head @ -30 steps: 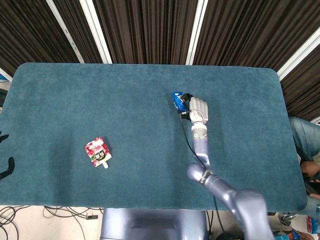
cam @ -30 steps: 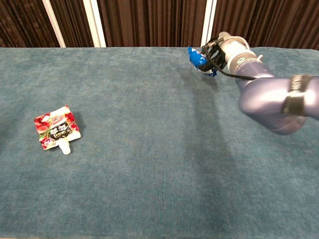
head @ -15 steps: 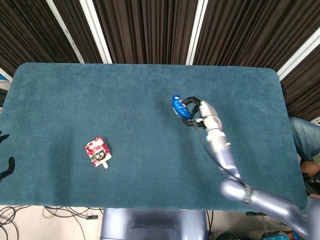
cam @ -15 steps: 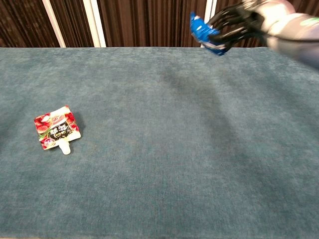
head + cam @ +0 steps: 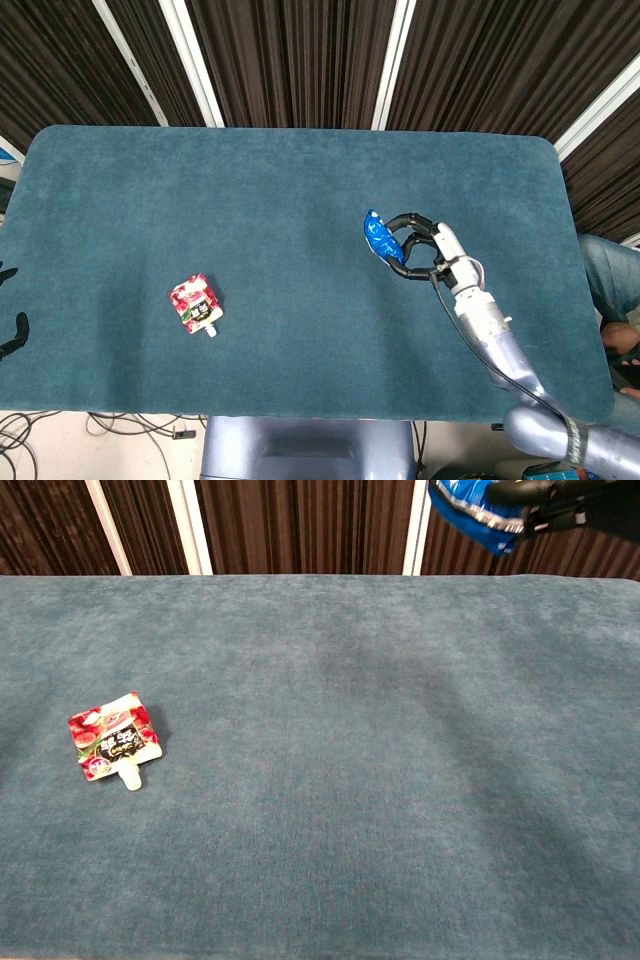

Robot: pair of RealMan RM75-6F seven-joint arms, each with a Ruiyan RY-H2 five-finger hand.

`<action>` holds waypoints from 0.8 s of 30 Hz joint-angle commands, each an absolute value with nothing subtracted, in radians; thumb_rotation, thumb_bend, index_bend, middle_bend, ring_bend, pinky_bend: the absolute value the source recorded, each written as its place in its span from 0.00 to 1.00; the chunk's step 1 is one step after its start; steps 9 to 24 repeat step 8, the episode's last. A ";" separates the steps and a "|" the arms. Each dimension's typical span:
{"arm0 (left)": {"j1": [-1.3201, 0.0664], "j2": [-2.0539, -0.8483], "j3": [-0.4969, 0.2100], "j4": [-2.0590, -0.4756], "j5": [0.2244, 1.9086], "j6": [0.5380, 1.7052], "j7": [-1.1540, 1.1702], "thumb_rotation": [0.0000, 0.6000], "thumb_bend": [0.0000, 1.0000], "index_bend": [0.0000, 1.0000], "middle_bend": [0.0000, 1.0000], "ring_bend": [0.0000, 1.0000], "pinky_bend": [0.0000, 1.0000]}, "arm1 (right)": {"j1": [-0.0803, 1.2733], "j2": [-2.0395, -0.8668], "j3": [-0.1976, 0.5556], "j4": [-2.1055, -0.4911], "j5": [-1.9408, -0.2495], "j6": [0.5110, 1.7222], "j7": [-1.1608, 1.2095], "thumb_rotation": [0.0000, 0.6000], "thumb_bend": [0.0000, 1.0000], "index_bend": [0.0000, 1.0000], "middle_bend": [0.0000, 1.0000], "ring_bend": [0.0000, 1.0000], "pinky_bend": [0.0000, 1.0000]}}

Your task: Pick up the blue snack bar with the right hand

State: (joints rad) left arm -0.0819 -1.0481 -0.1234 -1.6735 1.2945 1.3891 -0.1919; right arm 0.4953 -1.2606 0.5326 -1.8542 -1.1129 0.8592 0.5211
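Note:
My right hand (image 5: pixel 425 247) grips the blue snack bar (image 5: pixel 378 239) and holds it in the air above the right half of the teal table (image 5: pixel 280 190). Dark fingers (image 5: pixel 404 222) curl around the wrapper. In the chest view the blue snack bar (image 5: pixel 470 510) shows at the top edge, with part of my right hand (image 5: pixel 545 492) beside it, mostly cut off. Two dark fingertips of my left hand (image 5: pixel 10 335) show at the head view's left edge, off the table; how that hand is set cannot be told.
A red and white snack pouch (image 5: pixel 194 304) with a small white spout lies on the table's left half, also seen as the pouch (image 5: pixel 113 736) in the chest view. Dark curtains hang behind the table. A person's leg (image 5: pixel 607 280) is at the far right.
My right hand has lifted the blue snack bar higher and drawn it toward me and to the right. The pouch has not moved.

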 commanded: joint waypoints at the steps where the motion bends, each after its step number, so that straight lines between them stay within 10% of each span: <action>1: -0.082 -1.049 -0.122 -1.673 1.297 1.390 -0.189 1.00 0.54 0.14 0.04 0.12 0.16 | 0.453 -1.213 0.530 -1.904 -1.178 0.868 0.608 1.00 0.51 0.42 0.43 0.60 0.45; 24: -0.078 -1.053 -0.116 -1.668 1.310 1.399 -0.187 1.00 0.54 0.14 0.04 0.12 0.16 | 0.411 -1.166 0.489 -1.929 -1.273 0.891 0.730 1.00 0.51 0.42 0.43 0.60 0.45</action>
